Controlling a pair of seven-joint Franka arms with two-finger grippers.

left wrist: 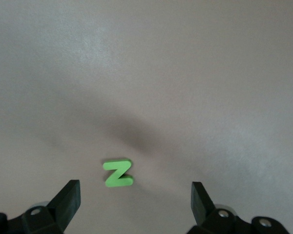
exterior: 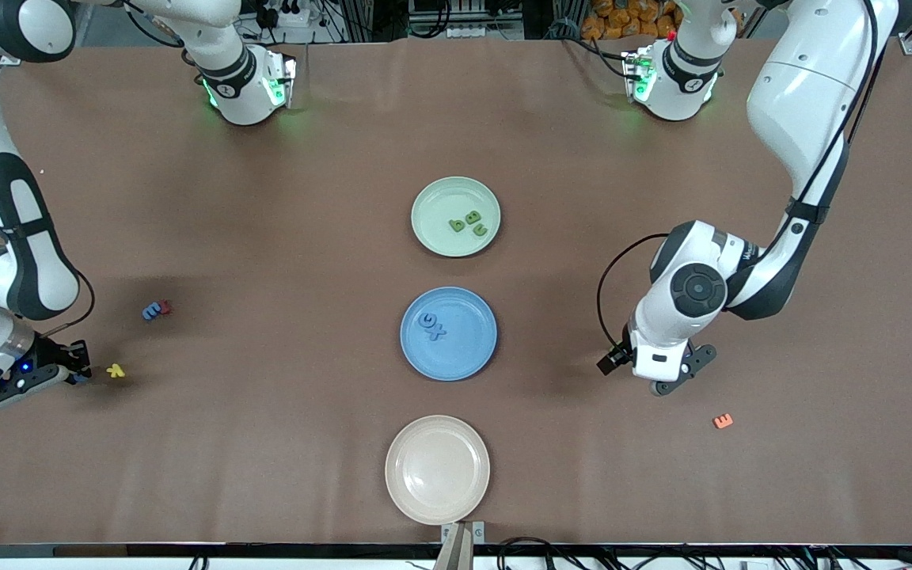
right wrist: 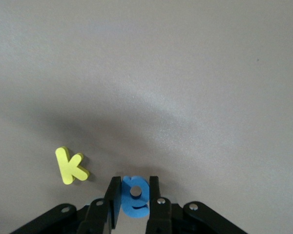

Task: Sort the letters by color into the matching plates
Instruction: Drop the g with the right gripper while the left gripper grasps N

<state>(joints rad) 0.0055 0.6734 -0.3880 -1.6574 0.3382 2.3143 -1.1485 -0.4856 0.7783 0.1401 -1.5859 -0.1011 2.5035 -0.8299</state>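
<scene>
My right gripper (right wrist: 134,181) is shut on a small blue letter (right wrist: 136,197), low at the table near the right arm's end (exterior: 80,372). A green letter Z (left wrist: 118,173) lies flat on the table just ahead of my left gripper (left wrist: 136,187), which is open and hangs low over it (exterior: 674,385); the front view hides that letter under the hand. The mint green plate (exterior: 432,198) holds three green letters (exterior: 472,222). The blue plate (exterior: 464,352), nearer the camera, holds two blue letters (exterior: 431,324). Another blue letter (exterior: 151,312) lies on the table.
A yellow letter K (right wrist: 71,165) lies right beside the right gripper's fingers (exterior: 115,370). A dark red letter (exterior: 165,307) touches the loose blue one. An orange letter (exterior: 723,420) lies near the left gripper. A beige plate (exterior: 424,443) stands nearest the camera.
</scene>
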